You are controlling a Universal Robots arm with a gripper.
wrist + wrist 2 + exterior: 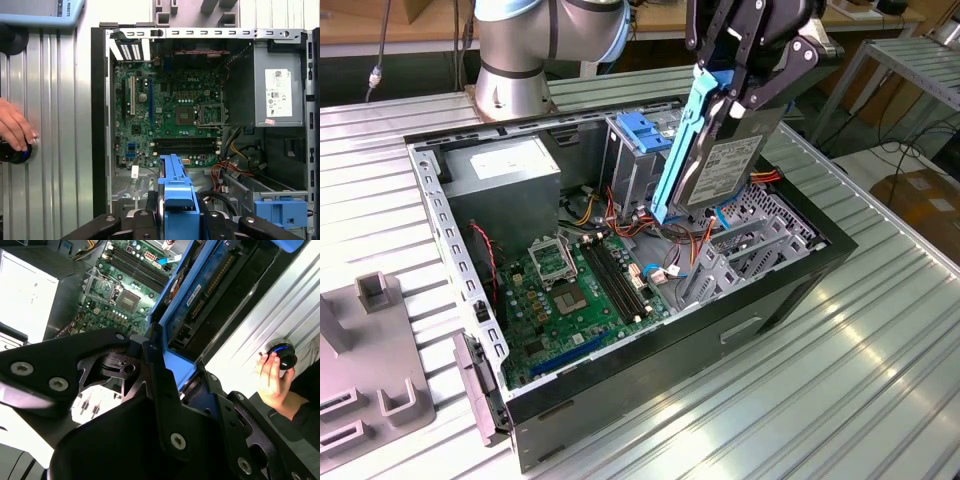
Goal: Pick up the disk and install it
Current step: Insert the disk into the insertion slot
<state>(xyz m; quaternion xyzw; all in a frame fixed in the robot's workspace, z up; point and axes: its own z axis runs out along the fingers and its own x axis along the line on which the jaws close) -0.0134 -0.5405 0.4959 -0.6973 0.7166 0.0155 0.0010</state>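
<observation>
1. The gripper point(752, 92) is clamped tight on the upper end of the disk point(725, 168). Its black fingers point(798, 58) press on both sides and hold the disk in the air over the open case point(620, 395).
2. The disk is a flat silver-grey metal slab with a white printed label on its broad face. A thin blue bracket point(678, 150) runs down one long edge and caps the gripped end.
3. In the exterior view the disk hangs steeply tilted. Its lower end dips into the case opening, just beside the cage point(642, 150) with the blue handle and above red and orange cables point(695, 235). Whether that end touches anything cannot be told.
4. In the second wrist view the disk point(210, 285) shows edge-on, a dark connector side framed in blue.
5. In the first wrist view the bracket's blue end sits between the fingers. Beyond it lie the green board point(165, 115) and a grey box point(277, 55) with a white sticker.
6. A hand point(14, 127) rests on a black knob point(12, 154) on the ribbed table point(60, 125), beside the case.
</observation>
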